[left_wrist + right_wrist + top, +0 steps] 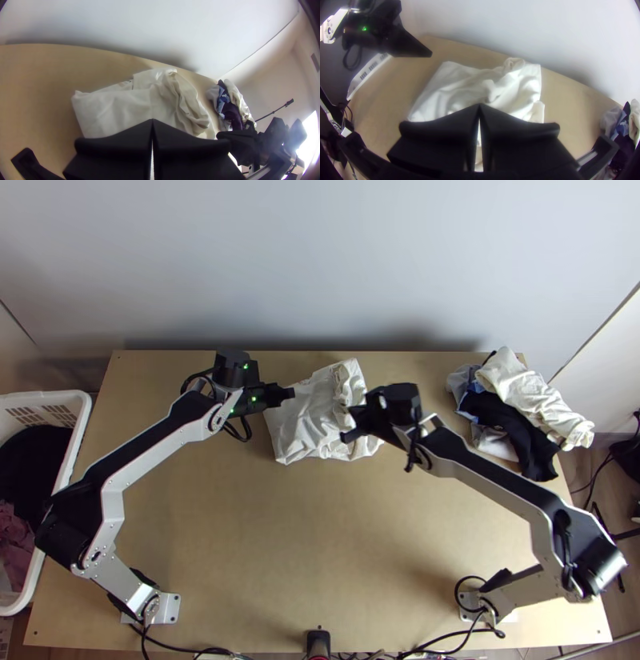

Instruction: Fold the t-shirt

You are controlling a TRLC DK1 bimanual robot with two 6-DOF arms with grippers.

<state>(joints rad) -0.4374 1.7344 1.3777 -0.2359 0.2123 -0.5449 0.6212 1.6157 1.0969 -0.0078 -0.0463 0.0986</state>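
A white t-shirt (308, 424) lies folded into a compact bundle near the table's back edge, its right part wrinkled and bunched. My left gripper (290, 394) is above the bundle's left edge; in the left wrist view the left gripper (152, 121) is shut, with the shirt (113, 110) beyond its tips. Over the bundle's right side hovers my right gripper (349, 424). Seen from its own wrist, the right gripper (479, 106) has its tips together, and the shirt (463, 86) spreads out past them. No cloth shows pinched in either gripper.
A pile of clothes (520, 408), white, black and blue, lies at the table's back right corner. A white basket (68, 444) with dark and pink cloth stands off the left edge. Bare wood (304, 556) stretches between the arms in front of the shirt.
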